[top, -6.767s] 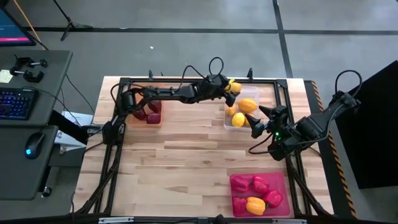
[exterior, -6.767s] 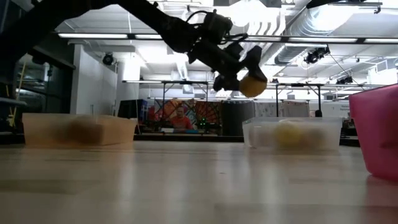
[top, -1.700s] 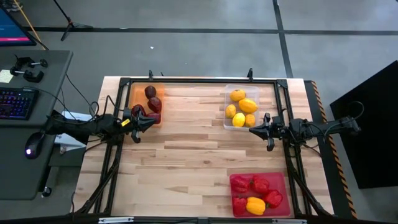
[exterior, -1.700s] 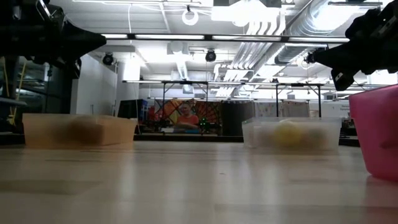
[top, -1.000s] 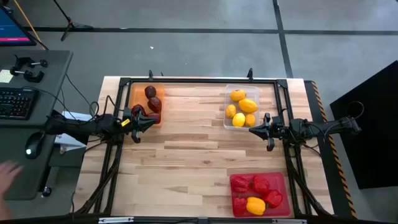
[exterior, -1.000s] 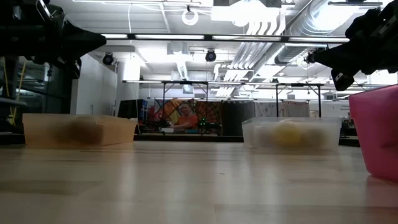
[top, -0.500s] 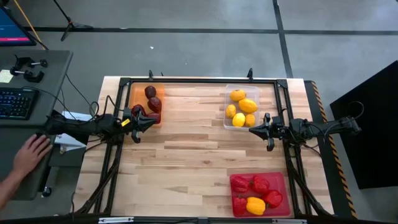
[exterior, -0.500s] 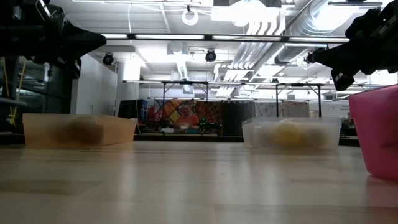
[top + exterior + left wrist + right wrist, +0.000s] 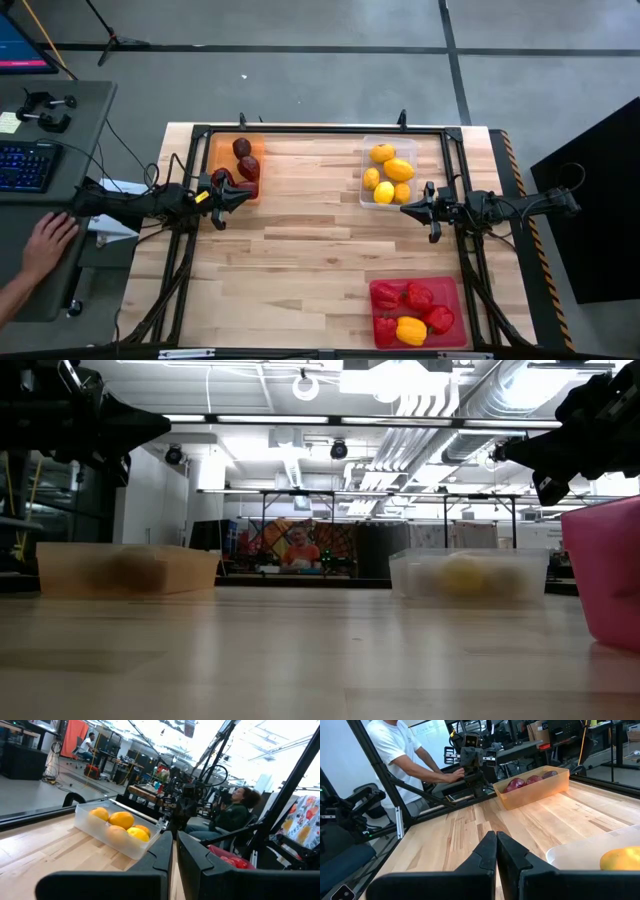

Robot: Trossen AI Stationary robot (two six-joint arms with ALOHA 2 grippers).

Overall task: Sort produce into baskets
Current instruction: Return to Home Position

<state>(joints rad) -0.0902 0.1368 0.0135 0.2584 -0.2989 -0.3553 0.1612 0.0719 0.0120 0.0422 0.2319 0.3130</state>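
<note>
From my station I saw the pale wooden table (image 9: 300, 260) ringed by a black metal frame (image 9: 320, 130). Beside it stood a grey desk (image 9: 90, 110) carrying a backlit keyboard (image 9: 22, 166), with a lit screen (image 9: 20, 40) close by. A person's hand (image 9: 48, 245) lay on the desk's near part. A person in a white T-shirt (image 9: 395, 750) stood beyond the table's edge, one arm stretched forward. Off the opposite side another person (image 9: 235, 812) sat, and a third (image 9: 297, 550) was far back in the room.
</note>
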